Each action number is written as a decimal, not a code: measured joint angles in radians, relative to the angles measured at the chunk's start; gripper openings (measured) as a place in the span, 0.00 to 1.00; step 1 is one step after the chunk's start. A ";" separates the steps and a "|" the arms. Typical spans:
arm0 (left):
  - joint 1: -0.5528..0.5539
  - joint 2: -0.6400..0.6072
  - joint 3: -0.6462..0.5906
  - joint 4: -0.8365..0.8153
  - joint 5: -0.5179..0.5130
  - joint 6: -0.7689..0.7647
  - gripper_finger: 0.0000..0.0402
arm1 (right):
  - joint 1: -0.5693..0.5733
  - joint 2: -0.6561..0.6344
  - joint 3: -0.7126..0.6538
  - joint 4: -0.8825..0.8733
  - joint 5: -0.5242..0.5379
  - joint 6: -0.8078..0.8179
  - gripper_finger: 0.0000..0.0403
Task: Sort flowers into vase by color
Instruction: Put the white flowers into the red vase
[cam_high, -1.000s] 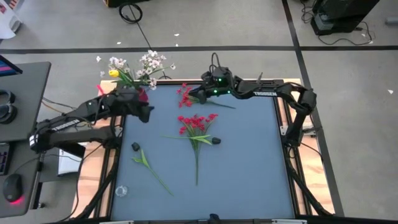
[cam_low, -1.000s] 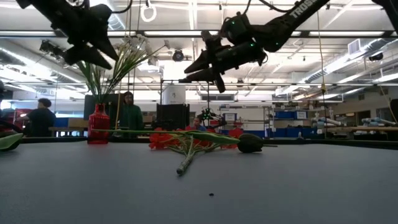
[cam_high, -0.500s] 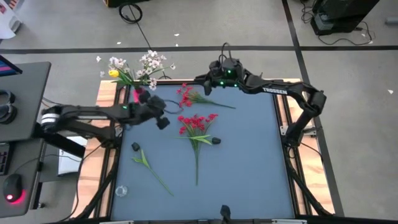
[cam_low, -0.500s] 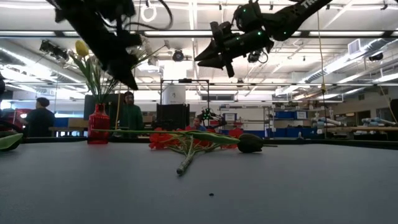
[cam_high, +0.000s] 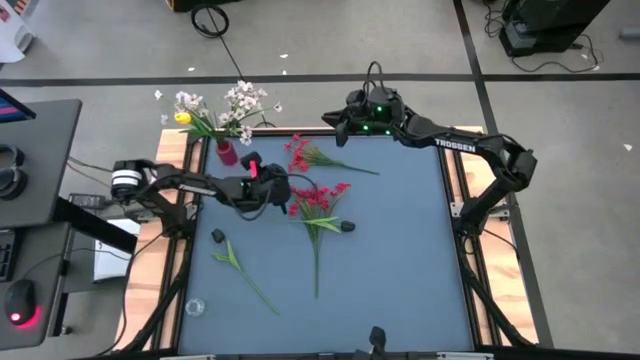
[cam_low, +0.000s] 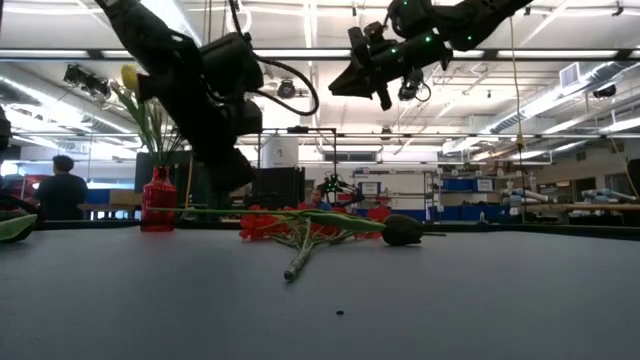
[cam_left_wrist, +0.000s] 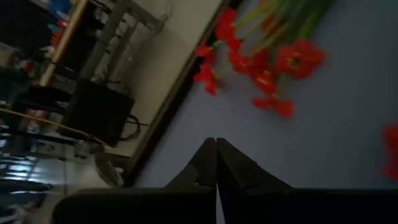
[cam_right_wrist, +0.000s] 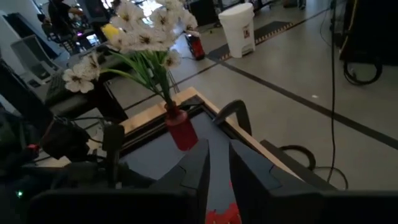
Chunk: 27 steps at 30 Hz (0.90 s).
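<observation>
Left gripper (cam_high: 283, 190) sits centre-left of the high view, just left of the big bunch of red-blossomed sprigs with long green stems (cam_high: 316, 205) lying mid-mat; its fingers (cam_left_wrist: 214, 163) are pressed together with nothing between them, and the wrist view shows the red blossoms (cam_left_wrist: 273, 68) ahead of the tips, not touched

Right gripper (cam_high: 340, 118) hangs at the upper centre edge of the blue table mat (cam_high: 400, 260), raised above it, and above and right of the smaller red sprig (cam_high: 303, 153). Fingers (cam_right_wrist: 245, 165) stand slightly apart; can't tell whether they hold anything, though a bit of red shows at the bottom edge of its wrist view, so no call on that

Small red vase (cam_high: 226, 152) at the upper left corner of the mat already holds white-blossomed sprigs (cam_high: 240, 100) plus one yellow bloom (cam_high: 182, 118). Lower left of the mat: a leafy green stem with a dark end (cam_high: 235, 260), colour of its bloom not readable. A small clear item (cam_high: 195, 306) sits just inside the mat's lower left corner

My read: step in hand is the approach to the red bunch, nothing picked yet. Next move needs the left jaws spread first, then a descent onto a single stem, low near the mat, so one sprig comes away instead of the whole clump. Only one vase is in view, so where the reds should go isn't clear
</observation>
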<state>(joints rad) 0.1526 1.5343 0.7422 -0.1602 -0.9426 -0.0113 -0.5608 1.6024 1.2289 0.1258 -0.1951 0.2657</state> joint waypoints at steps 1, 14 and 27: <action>0.014 0.002 0.000 0.015 -0.009 0.021 0.01 | -0.003 0.000 0.000 -0.005 0.000 0.000 0.17; 0.249 -0.059 0.002 0.037 -0.091 0.101 0.01 | -0.040 0.000 0.000 -0.065 -0.015 -0.034 0.12; 0.336 -0.147 0.005 0.004 -0.267 -0.015 0.01 | -0.085 0.000 0.000 -0.095 -0.050 -0.053 0.11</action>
<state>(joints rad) 0.4888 1.3874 0.7467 -0.1566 -1.2094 -0.0260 -0.6460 1.6024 1.2285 0.0307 -0.2455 0.2127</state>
